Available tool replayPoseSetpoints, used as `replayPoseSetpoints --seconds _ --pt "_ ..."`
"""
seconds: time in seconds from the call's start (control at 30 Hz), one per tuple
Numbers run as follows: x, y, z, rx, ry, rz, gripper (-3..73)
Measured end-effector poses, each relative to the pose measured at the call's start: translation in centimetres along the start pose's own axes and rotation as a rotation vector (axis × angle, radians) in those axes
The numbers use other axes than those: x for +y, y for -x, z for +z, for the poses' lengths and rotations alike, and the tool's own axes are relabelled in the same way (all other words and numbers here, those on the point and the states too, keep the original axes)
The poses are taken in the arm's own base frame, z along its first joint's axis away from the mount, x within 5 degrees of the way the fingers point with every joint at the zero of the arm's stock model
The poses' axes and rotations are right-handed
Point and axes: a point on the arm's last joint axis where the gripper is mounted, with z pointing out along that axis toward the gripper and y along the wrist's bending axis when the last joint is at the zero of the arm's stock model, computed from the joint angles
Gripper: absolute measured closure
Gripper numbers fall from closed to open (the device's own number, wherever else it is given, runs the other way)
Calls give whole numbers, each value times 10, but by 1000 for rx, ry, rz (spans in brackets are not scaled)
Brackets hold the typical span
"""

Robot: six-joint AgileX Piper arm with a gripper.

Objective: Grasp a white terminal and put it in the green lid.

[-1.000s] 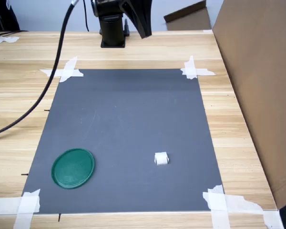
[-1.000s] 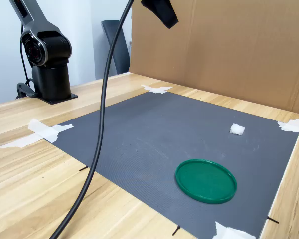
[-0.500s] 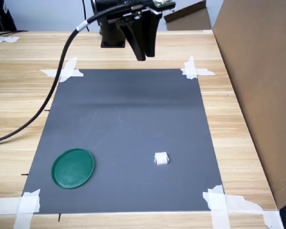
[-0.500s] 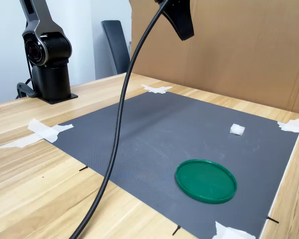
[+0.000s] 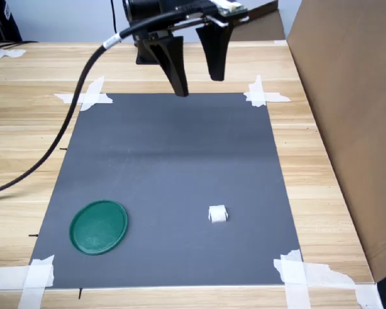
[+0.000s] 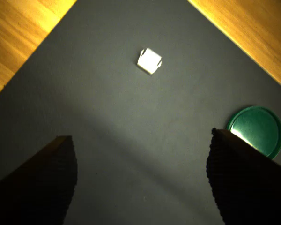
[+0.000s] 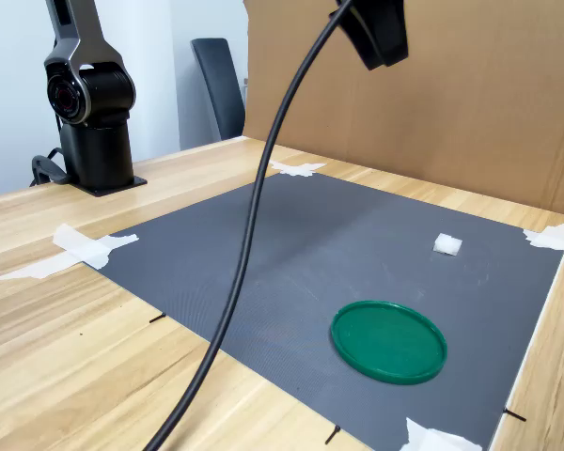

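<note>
The white terminal (image 5: 217, 214) is a tiny white block lying on the dark grey mat (image 5: 167, 148), near the mat's front right in the first exterior view. The wrist view shows the terminal (image 6: 149, 60) ahead of the fingers, and the second exterior view shows the terminal (image 7: 447, 244) lying alone. The green lid (image 5: 98, 226) lies flat near the mat's front left corner, with nothing in it; it shows as the lid (image 7: 388, 340) and the lid (image 6: 256, 131) too. My gripper (image 5: 198, 85) hangs open high over the mat's far edge, well away from both. Its two dark fingers (image 6: 37, 187) stand wide apart, holding nothing.
A tall cardboard wall (image 5: 347, 96) borders the table on the first exterior view's right. A black cable (image 7: 254, 235) droops from the arm across the mat's side. The arm's base (image 7: 89, 113) stands beyond the mat. White tape strips (image 5: 87, 95) pin the mat's corners.
The gripper's fingers, together half a second ago, have spread open. The arm has swung out from its base over the mat's far edge. Terminal and lid have not moved.
</note>
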Motion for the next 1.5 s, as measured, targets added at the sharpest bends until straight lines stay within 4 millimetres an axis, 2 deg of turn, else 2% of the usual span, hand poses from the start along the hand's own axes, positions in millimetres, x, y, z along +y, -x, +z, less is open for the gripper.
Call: replayPoseSetpoints --seconds 0.13,0.2,0.3,0.5,0.53,0.57,0.6,0.73,0.87,1.03,1.37,1.5 --pt "-7 15 1 -4 4 2 18" --pt "-15 33 5 1 10 -6 22" --pt "-18 38 12 17 19 -11 23" --pt "-19 37 40 78 44 -19 23" --pt "-20 36 47 102 51 -22 23" --pt "-23 36 65 160 54 -34 23" --pt "-25 39 71 172 55 -34 23" --pt "-37 55 84 193 90 -12 23" --pt "-52 62 91 201 88 -51 23" --pt "-52 66 94 200 102 -79 23" --pt "-38 62 124 274 179 -64 23" --pt "-38 59 146 278 177 -56 23"
